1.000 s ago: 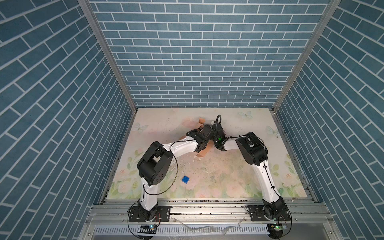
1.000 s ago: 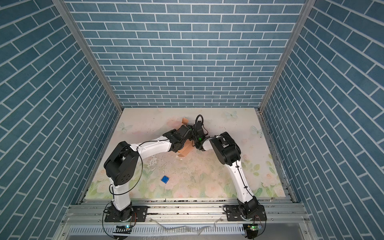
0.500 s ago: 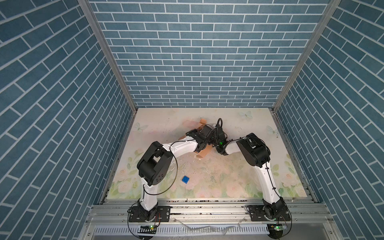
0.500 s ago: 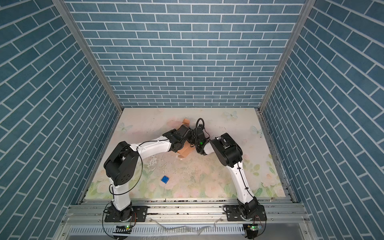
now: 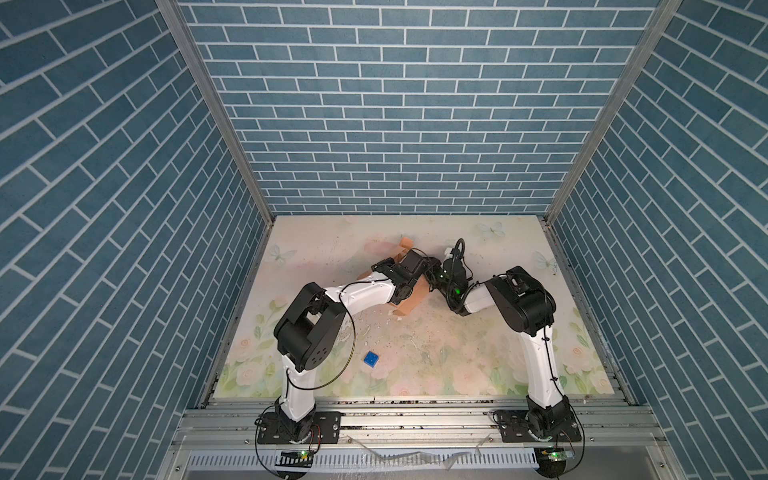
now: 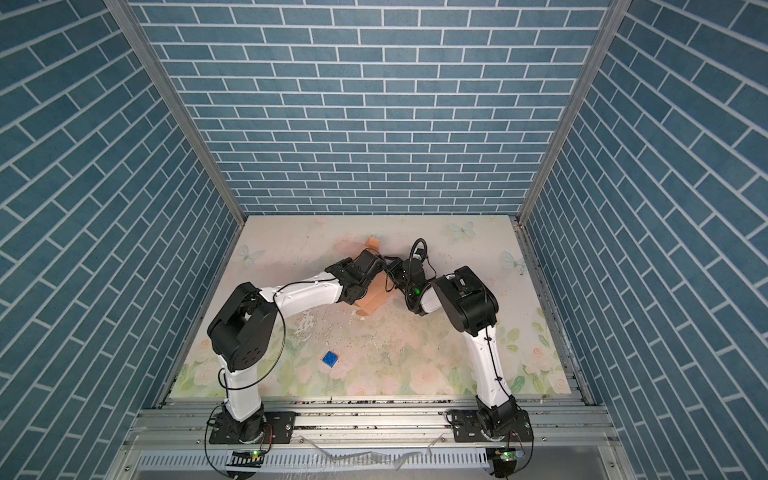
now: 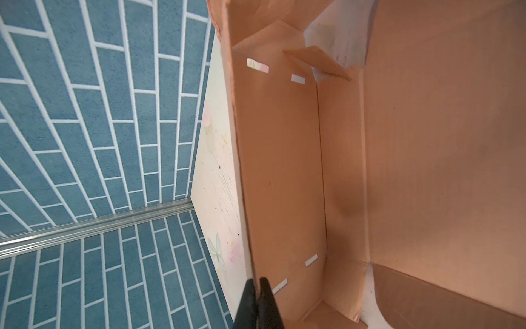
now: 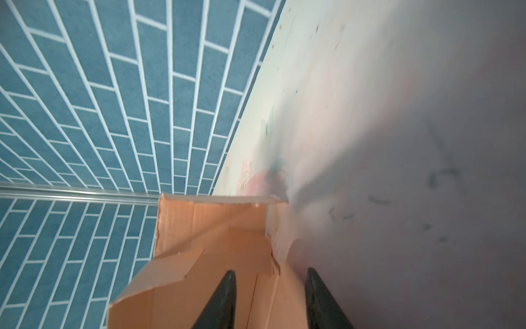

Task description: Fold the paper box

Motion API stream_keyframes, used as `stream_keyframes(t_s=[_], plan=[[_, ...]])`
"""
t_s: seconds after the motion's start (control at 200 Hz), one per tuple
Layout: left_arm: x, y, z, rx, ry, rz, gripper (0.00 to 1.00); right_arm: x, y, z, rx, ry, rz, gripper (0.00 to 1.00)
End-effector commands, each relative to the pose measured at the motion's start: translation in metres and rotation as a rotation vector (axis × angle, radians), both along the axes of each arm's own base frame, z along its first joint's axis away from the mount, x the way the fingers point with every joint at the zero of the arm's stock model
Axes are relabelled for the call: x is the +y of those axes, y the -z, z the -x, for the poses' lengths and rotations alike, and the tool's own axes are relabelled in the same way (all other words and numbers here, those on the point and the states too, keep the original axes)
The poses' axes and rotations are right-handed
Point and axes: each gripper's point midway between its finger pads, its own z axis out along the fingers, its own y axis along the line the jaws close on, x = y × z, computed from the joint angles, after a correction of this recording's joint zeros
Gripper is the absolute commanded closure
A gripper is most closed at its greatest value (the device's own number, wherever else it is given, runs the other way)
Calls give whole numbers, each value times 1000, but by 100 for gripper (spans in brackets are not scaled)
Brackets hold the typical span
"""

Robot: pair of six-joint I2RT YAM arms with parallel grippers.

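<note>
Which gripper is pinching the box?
The left gripper: its jaws are shut on a wall of the paper box; the right gripper is open.

No text, label, brand, number or sign can be read in any view. The box (image 7: pixel 284 171) shows plain, unprinted cardboard faces.
</note>
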Motion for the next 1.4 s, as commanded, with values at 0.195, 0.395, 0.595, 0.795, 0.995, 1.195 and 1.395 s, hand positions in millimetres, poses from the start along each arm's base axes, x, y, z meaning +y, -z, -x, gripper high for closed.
stream_keyframes(t_s=[0.195,0.395,0.595,0.795,0.995,1.195,1.395], plan=[[2,1,6,31,17,21,94,-26,-25,-51,-69,-118,-30,59],[1,-2,8,30,23,25,94,-8,-26,-64,-56,-262,38,59],[1,3,6,36,24,9,94,-5,-36,-56,-178,-342,165,59],[1,4,7,39,21,9,94,-6,-41,-49,-334,-350,195,60],[1,4,7,38,22,9,94,11,-44,-38,-420,-397,228,60],[1,2,7,38,24,13,94,35,-39,-24,-469,-465,331,60],[1,2,9,47,33,19,94,52,-33,-23,-484,-498,397,60]])
